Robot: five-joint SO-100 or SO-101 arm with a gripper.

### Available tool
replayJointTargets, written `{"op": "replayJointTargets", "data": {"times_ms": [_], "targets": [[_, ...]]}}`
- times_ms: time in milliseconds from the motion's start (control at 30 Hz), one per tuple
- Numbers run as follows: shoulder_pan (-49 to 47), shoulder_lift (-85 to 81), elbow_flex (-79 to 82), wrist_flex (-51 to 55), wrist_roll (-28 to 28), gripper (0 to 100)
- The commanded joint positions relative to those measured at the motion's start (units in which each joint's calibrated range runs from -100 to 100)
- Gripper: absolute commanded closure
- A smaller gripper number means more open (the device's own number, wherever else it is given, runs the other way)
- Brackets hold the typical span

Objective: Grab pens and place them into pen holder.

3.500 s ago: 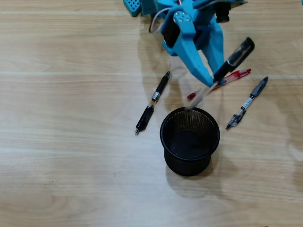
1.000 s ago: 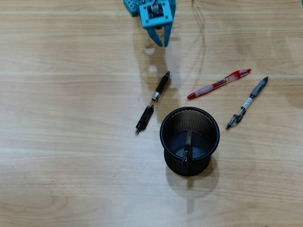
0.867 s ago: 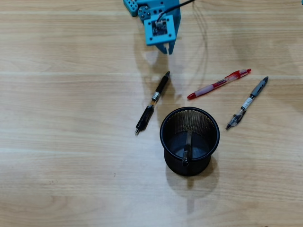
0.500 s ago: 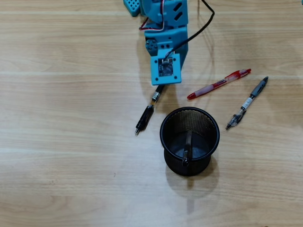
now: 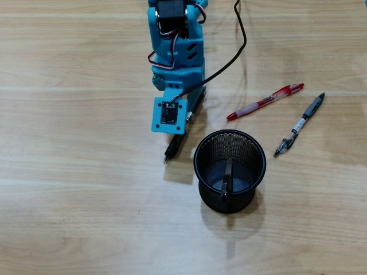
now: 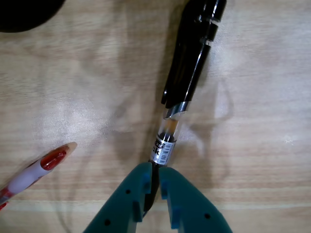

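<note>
Gripper (image 6: 152,190) fingers hover above the near end of the clear-and-black pen (image 6: 187,80) on the table (image 5: 69,189), so next comes lowering to grasp it.

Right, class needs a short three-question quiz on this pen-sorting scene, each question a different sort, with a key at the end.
1. True or false: the pen holder already has one pen inside it.
2. Multiple choice: in the wrist view, the gripper has its fingers above which pen? A) the red pen B) the clear-and-black pen C) the grey pen
3. Short answer: in the overhead view, how many pens lie on the table outside the holder?

Key
1. True.
2. B; its thin end lies on the table below the fingers.
3. Three: clear-and-black, red and grey.
</note>
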Motion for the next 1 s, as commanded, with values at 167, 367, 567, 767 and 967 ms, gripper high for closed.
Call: {"op": "replayJointTargets", "data": {"times_ms": [167,367,567,767,967], "targets": [[-0.4,3.8,-6.9,-0.2,-0.2,87],[0.0,4.1,-6.6,-0.2,-0.2,87],[0.0,6.7,-7.0,-0.2,-0.2,87],[-0.3,9.4,-7.1,-0.3,-0.2,87],[-0.1,9.6,-6.2,-0.3,-0.2,87]]}}
